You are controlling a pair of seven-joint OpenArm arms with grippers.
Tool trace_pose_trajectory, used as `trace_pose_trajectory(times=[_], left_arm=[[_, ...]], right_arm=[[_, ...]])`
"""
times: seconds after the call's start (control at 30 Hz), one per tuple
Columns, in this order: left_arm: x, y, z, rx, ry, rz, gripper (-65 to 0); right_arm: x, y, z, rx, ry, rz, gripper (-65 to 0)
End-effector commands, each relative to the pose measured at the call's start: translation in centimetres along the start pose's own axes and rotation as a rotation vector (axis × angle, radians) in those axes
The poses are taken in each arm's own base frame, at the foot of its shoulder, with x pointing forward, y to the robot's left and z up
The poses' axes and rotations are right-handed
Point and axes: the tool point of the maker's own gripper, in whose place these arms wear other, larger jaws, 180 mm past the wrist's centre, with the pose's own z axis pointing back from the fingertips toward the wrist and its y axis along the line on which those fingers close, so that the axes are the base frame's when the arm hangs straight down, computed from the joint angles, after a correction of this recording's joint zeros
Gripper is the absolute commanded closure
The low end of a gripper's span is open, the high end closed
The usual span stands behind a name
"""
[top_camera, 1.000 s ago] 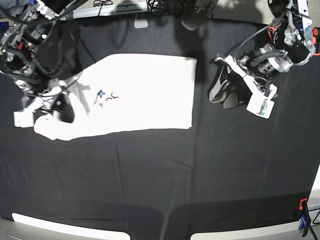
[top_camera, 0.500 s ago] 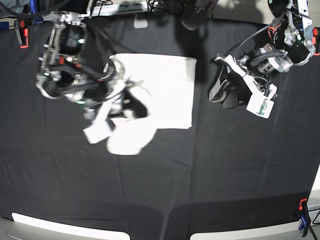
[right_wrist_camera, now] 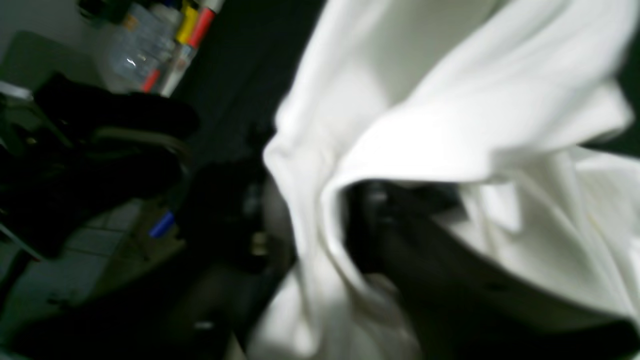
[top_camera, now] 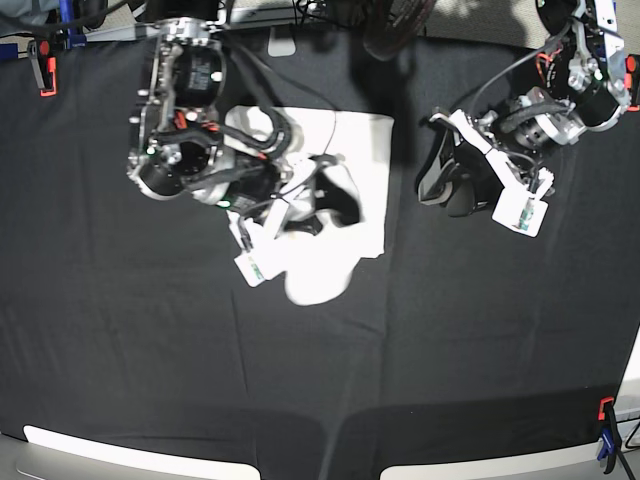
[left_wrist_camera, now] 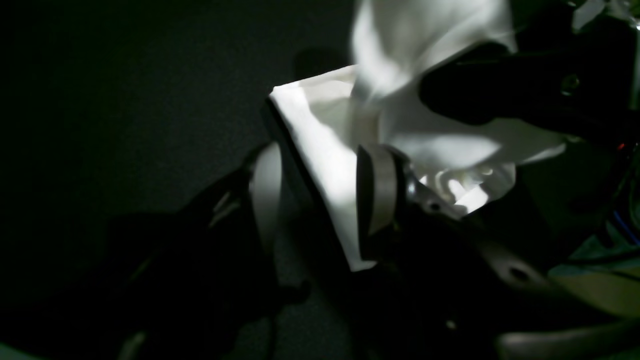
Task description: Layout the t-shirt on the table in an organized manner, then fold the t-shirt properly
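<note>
The t-shirt (top_camera: pixel 345 175) lies on the table (top_camera: pixel 200 380), in its far half and a little toward the base view's left. It is partly folded over itself: a flat white rectangle with its right edge straight, running from far to near, and a rumpled lobe hanging off the near edge toward the camera. So its long axis runs roughly far-to-near. No print shows.

The right gripper (top_camera: pixel 300 215) sits over the shirt's left part, arm reaching in from the far left. In the right wrist view a fold of white cloth (right_wrist_camera: pixel 450 125) drapes over a dark finger (right_wrist_camera: pixel 400 230), blurred; whether the jaws pinch the cloth or stand apart I cannot tell.

The left gripper (top_camera: pixel 480 190) hangs over bare table just right of the shirt. Its two fingers (left_wrist_camera: pixel 377 190) stand apart with nothing between them; the shirt's corner (left_wrist_camera: pixel 325 150) lies beyond.
</note>
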Motion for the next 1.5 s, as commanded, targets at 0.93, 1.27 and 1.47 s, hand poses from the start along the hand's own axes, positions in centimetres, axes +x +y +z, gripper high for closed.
trace_pose_trajectory(times=[0.93, 1.27, 1.47], left_arm=[[-0.5, -9.7, -0.1, -0.386, 0.053, -0.025, -23.2], [-2.2, -14.0, -3.9, -0.226, 0.044, -0.133, -23.3], [-3.2, -16.2, -4.2, -0.195, 0.063, -0.158, -23.3]], right_arm=[[9.5, -11.1, 17.0, -0.566, -0.269, 0.221, -30.1], [8.8, -14.7, 25.9, -0.806, -0.234, 0.239, -30.1], [7.9, -14.9, 26.3, -0.818, -0.201, 0.235, -30.1]])
